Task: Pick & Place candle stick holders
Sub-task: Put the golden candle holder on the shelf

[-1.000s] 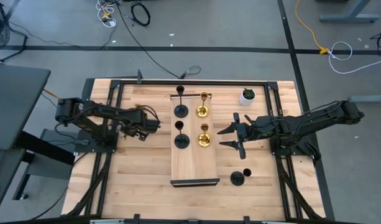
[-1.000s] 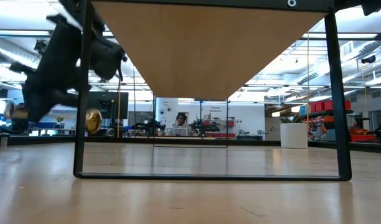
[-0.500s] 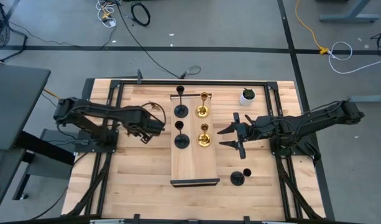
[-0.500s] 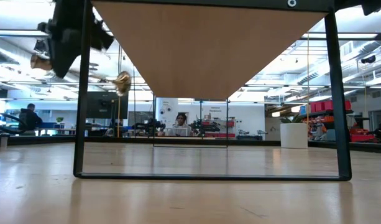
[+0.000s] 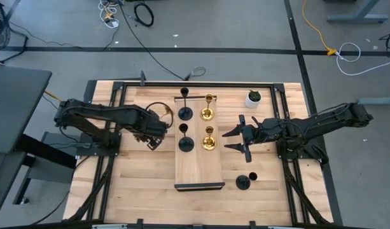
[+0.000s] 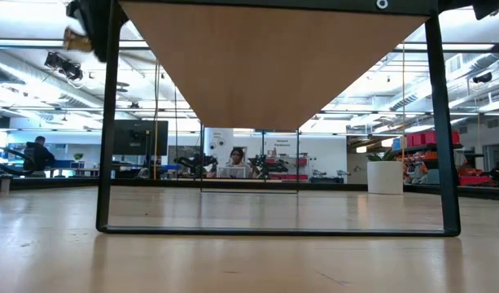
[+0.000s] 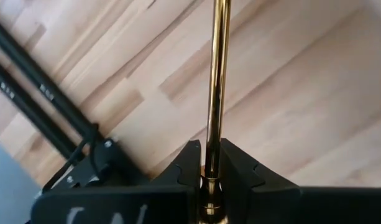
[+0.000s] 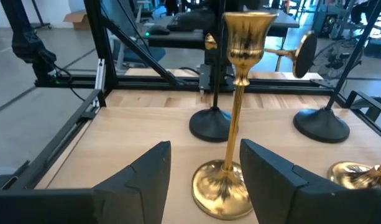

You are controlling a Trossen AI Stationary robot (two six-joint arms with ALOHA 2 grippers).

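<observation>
High view: I see the left gripper (image 5: 155, 129) carrying a gold holder (image 5: 158, 112) sideways, just left of the raised board (image 5: 198, 168). Four holders stand on the board and a black holder (image 5: 243, 182) waits near the right.

Left wrist view: the fingers (image 7: 185, 163) are clenched on the stem.

Right wrist view: the right gripper (image 8: 206, 163) is spread wide and empty.

I judge the transport is in hand; next, I must upright the holder over the board.

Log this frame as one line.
left gripper: shut on gold holder, lifted beside board | right gripper: open, waiting by board | board: two black, two gold
</observation>
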